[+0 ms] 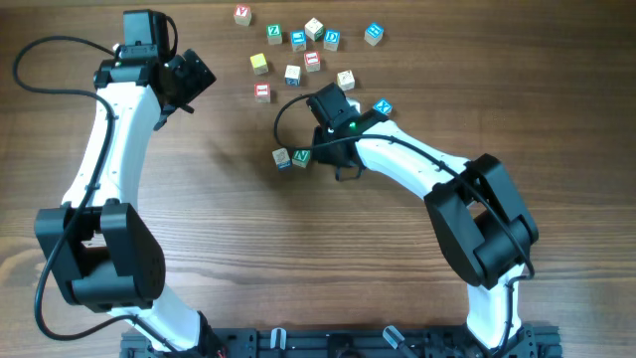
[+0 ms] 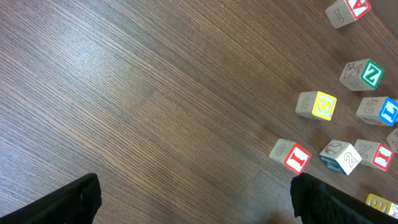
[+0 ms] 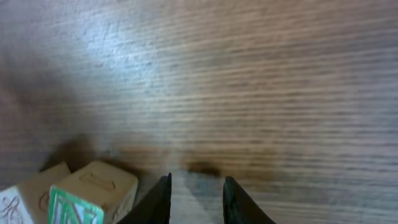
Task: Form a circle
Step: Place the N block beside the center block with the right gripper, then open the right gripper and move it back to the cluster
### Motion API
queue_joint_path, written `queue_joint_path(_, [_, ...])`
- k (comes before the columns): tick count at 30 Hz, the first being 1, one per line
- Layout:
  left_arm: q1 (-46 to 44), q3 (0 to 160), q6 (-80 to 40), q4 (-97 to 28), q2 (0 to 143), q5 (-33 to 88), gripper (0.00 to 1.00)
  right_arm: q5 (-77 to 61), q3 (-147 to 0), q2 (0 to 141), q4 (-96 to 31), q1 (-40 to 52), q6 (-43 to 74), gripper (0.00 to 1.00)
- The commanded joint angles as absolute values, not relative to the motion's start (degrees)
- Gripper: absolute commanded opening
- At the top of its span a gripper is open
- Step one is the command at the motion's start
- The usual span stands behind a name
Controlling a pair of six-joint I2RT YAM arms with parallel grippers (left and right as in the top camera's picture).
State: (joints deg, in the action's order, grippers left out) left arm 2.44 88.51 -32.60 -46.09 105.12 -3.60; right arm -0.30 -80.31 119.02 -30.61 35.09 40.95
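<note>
my right gripper [image 3: 196, 190] stands slightly apart, empty; my left gripper [image 2: 194, 198] gapes wide. seen from overhead, the circle [image 1: 300, 156] is just two blocks side by side at nine o'clock of my right fingers. light, hard, smooth wood, i judge: pinch flat opposite faces.

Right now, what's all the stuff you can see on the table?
loose letter cubes: 12, red, green, blue, yellow, pale faces, scattered on the far side
started circle: 2 cubes, one green-lettered, one pale, touching, nearer the robot than the scatter
table: 1, brown wood, under everything
arms: 2, white and black, one each side
left tool: 1, black, wide open, empty, left of the scatter
right tool: 1, black, slightly open, empty, by the started circle
</note>
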Motion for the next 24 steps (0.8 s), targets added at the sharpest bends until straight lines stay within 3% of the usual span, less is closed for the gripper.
queue_joint_path(1, [2.7, 89.1, -31.7, -45.9, 104.8, -4.4, 1.00, -6.4, -79.9, 120.1, -30.8, 35.3, 42.0, 0.28])
queue_joint_path(24, [2.7, 89.1, -31.7, -45.9, 104.8, -4.4, 1.00, -10.5, -79.9, 120.1, -29.2, 35.9, 42.1, 0.28])
